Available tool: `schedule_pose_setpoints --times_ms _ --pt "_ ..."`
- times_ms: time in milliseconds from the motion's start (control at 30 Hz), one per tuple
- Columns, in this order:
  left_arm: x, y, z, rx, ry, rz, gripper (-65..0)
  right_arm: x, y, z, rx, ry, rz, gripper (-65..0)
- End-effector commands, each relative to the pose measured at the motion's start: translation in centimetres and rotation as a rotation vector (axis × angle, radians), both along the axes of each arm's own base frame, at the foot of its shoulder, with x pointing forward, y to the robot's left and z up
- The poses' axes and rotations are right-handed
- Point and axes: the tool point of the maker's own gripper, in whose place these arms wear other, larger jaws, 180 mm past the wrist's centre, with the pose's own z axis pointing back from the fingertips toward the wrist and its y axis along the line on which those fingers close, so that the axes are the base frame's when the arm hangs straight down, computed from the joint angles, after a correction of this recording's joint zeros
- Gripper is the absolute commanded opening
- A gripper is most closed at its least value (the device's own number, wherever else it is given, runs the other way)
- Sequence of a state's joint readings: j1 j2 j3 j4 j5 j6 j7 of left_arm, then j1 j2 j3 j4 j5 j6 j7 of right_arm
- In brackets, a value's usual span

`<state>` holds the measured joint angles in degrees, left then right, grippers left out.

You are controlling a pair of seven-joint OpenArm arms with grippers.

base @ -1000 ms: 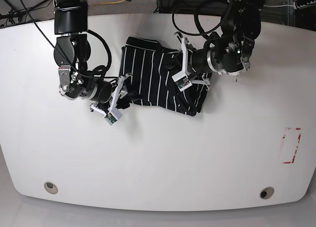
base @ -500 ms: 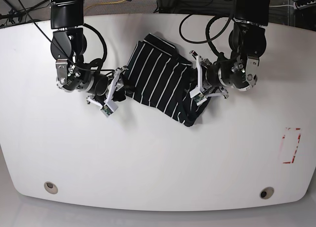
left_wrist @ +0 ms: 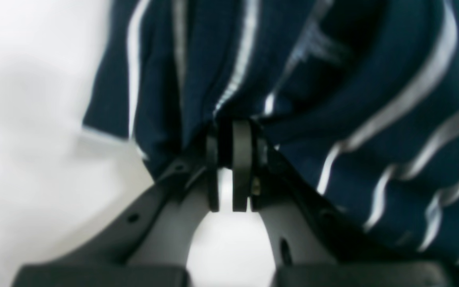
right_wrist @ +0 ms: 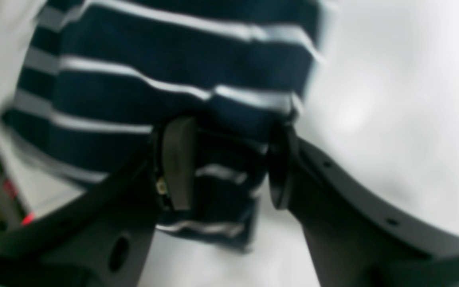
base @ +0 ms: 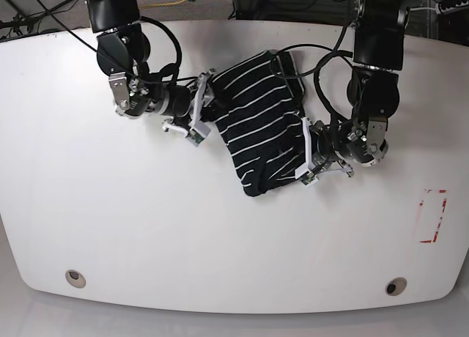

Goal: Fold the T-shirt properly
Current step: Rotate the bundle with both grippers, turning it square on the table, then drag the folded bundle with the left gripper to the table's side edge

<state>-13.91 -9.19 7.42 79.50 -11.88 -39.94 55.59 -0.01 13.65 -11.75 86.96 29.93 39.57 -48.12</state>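
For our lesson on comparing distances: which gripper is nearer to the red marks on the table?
Left. The left gripper is at the shirt's near side, toward the red marks; the right gripper is across the shirt, farther away.

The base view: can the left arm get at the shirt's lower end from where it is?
Probably yes: the left end effector is already at the T-shirt's edge, near that end, and nothing visible stands between them.

One striped T-shirt, two robot arms.
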Motion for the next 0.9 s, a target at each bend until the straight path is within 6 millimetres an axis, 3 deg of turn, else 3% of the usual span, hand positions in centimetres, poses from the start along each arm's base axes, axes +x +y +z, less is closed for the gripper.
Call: schedule_pose_setpoints --times_ms 0,200,267,367,533,667,767,867 --pt "2.0 0.0 2.4 -0.014 -0.078 0.000 -62.6 0.5 2.7 1.8 0.071 -0.041 0.030 -38.8" --pt "3.9 3.7 5.0 -0.006 -0.150 0.093 -62.6 1.1 6.3 3.6 0.158 -0.060 0.039 -38.8" --pt "4.1 5.4 6.4 0.012 -0.186 0.128 -62.6 1.5 6.8 4.1 0.170 -0.070 0.040 -38.8" --pt "4.3 6.2 8.3 0.033 -0.236 0.147 -62.6 1.7 6.9 4.7 0.183 -0.081 0.036 -38.8" --pt "2.4 5.4 8.9 0.058 -0.267 0.120 -60.4 2.2 6.3 7.0 0.179 -0.166 0.049 -38.8" --pt "0.8 2.4 8.7 -0.010 -0.271 0.100 -45.1 3.2 4.3 7.3 0.157 -0.192 0.006 -38.8" --pt "-0.3 1.4 8.4 -0.068 -0.255 0.179 -34.4 3.7 3.1 7.2 0.154 -0.192 -0.037 -38.8" --pt "-0.5 0.5 8.2 -0.144 -0.239 0.285 -29.9 4.2 1.4 7.0 0.132 -0.195 -0.072 -38.8"
